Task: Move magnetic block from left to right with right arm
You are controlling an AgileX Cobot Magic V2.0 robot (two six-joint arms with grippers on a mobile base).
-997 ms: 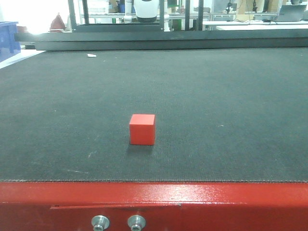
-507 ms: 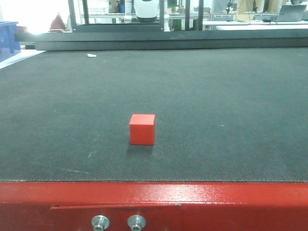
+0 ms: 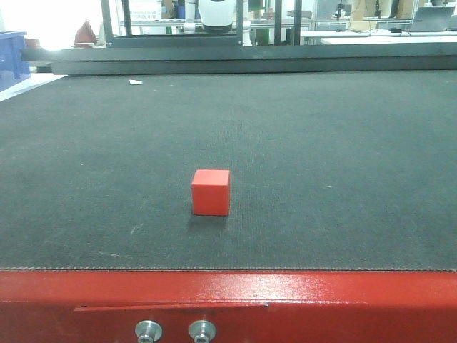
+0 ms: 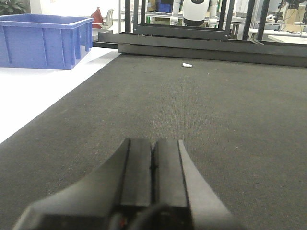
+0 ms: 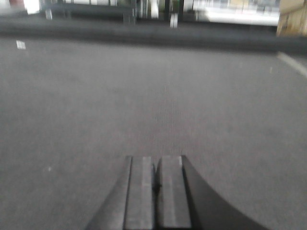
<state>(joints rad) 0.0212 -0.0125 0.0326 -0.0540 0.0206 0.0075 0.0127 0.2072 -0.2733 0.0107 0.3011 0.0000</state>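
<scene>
Scanning left to right, Mia, what is worrying you most here?

Well, Tom, I am judging that the left gripper [image 4: 152,146] is hovering well above the black mat [image 3: 343,143], so a right arm reaching across may be crowding it. Further along, the magnetic block [image 3: 211,191] is sitting alone on the mat, about mid-width and not far from the red table edge [image 3: 321,293]. A clumsy nudge could be sending it forward toward that edge. Neither wrist camera is showing the block, so I am guessing the right arm is aiming without a close look, and its own view is looking soft.

And the claws themselves?

The left one is pressing its two pads flat together, gripping nothing and touching nothing I can see. The right gripper [image 5: 154,163] is doing the same: pads are meeting with only a thin seam between them, carrying nothing, hovering over bare mat.

So the main hazard is sitting on the right?

I am thinking so. If those clenched pads are coming down unopened, they will be shoving the cube rather than straddling it, and an off-centre pinch could be twisting it out
</scene>
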